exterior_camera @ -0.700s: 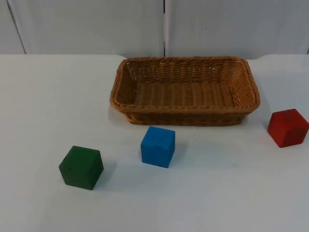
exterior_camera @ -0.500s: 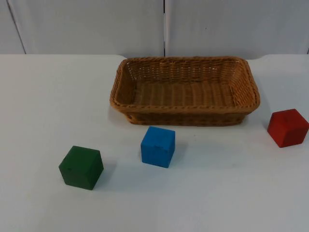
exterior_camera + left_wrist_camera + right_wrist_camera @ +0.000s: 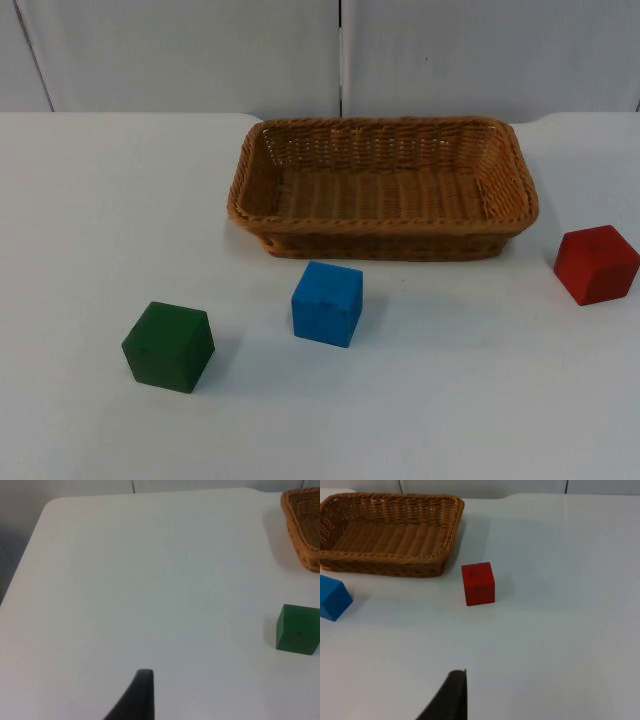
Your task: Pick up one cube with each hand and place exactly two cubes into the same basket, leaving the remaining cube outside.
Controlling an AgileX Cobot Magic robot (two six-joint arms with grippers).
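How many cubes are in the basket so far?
None yet. The basket holds nothing, and the green cube, blue cube and red cube all sit on the white table outside it. Nothing is in hand: each arm waits back from the cubes. Still left: pick up one cube with each arm, drop both into the basket, and leave the third out.

A wicker basket [image 3: 390,532] is seen on the white desk [image 3: 560,630], nothing inside. A red cube [image 3: 478,583] sits just beside its corner; a blue cube [image 3: 332,599] lies near its front wall.
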